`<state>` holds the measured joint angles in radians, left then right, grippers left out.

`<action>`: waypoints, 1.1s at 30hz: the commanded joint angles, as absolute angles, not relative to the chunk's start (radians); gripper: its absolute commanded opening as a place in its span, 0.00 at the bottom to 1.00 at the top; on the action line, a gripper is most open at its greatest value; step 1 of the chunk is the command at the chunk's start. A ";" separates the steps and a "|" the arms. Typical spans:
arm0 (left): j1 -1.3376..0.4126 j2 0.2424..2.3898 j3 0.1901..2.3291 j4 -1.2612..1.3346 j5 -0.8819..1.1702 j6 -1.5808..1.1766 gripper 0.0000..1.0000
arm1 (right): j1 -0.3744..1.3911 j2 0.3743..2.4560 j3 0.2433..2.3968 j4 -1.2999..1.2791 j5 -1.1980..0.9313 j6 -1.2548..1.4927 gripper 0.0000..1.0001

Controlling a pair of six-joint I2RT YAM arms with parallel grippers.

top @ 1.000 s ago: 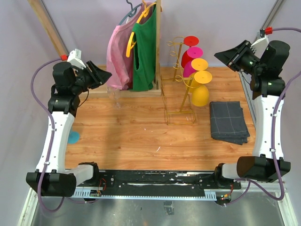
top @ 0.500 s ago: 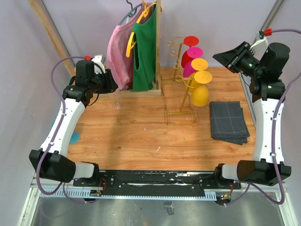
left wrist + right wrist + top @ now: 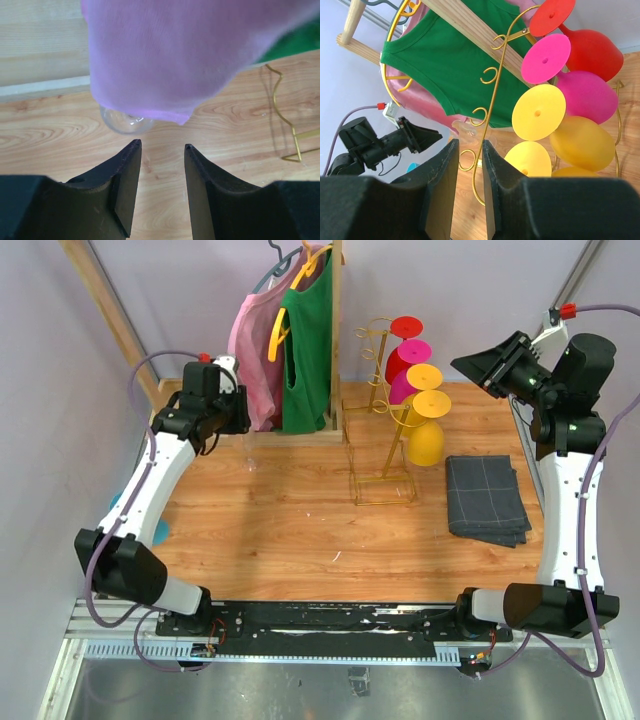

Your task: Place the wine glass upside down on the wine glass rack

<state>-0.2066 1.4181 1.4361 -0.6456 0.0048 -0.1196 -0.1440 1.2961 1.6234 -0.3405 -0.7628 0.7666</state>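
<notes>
We saw the wine glass rack (image 3: 394, 450) ctr-right on the table (image 3: 280, 530), w/ hung glasses (image 3: 425, 390) on its R side. Clothes rack (image 3: 337, 340) stood upper ctr, L of it. The wine glass (image 3: 125, 120) sat on the table under the garments' (image 3: 285, 350) hem, and a folded cloth (image 3: 487, 500) lay R of the wine glass rack.

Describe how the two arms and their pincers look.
Both the left arm and right arm have white links with black joints and bases. A purple cable loops along each, ending in a red connector. The left pincer and right pincer have matte black, wedge-shaped fingers.
</notes>
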 commanded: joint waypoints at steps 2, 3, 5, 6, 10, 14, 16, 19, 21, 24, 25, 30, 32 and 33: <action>-0.237 1.502 1.491 -0.655 -0.090 -0.072 0.45 | -0.127 1.282 1.611 -0.306 -0.794 0.760 0.27; -0.241 1.518 1.497 -0.655 -0.096 -0.070 0.45 | -0.127 1.282 1.610 -0.304 -0.796 0.759 0.27; -0.244 1.548 1.510 -0.656 -0.105 -0.066 0.43 | -0.126 1.283 1.604 -0.301 -0.797 0.759 0.27; -0.245 1.562 1.517 -0.656 -0.108 -0.065 0.39 | -0.127 1.282 1.602 -0.301 -0.798 0.759 0.27; -0.245 1.608 1.539 -0.656 -0.121 -0.069 0.37 | -0.126 1.281 1.589 -0.298 -0.802 0.756 0.28; -0.245 1.629 1.546 -0.655 -0.128 -0.069 0.39 | -0.126 1.283 1.582 -0.297 -0.802 0.753 0.29; -0.245 1.637 1.543 -0.655 -0.130 -0.069 0.40 | -0.127 1.285 1.581 -0.296 -0.802 0.753 0.29; -0.245 1.650 1.536 -0.649 -0.141 -0.069 0.40 | -0.127 1.288 1.580 -0.291 -0.804 0.756 0.29; -0.245 1.653 1.529 -0.636 -0.149 -0.066 0.40 | -0.127 1.290 1.579 -0.290 -0.806 0.758 0.29; -0.245 1.656 1.516 -0.615 -0.154 -0.065 0.40 | -0.127 1.292 1.577 -0.287 -0.808 0.759 0.29; -0.245 1.657 1.510 -0.609 -0.153 -0.063 0.40 | -0.127 1.292 1.576 -0.287 -0.808 0.759 0.29; -0.245 1.672 1.491 -0.590 -0.153 -0.063 0.41 | -0.126 1.293 1.577 -0.287 -0.809 0.762 0.30; -0.245 1.679 1.483 -0.586 -0.149 -0.066 0.41 | -0.127 1.294 1.573 -0.283 -0.811 0.764 0.30; -0.245 1.682 1.479 -0.583 -0.143 -0.068 0.41 | -0.127 1.293 1.572 -0.281 -0.813 0.765 0.30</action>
<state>-0.2394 1.6611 1.5043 -0.6220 -0.1383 -0.0738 -0.1425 1.2964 1.5787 -0.3176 -0.7864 0.7662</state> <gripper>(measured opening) 0.406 0.296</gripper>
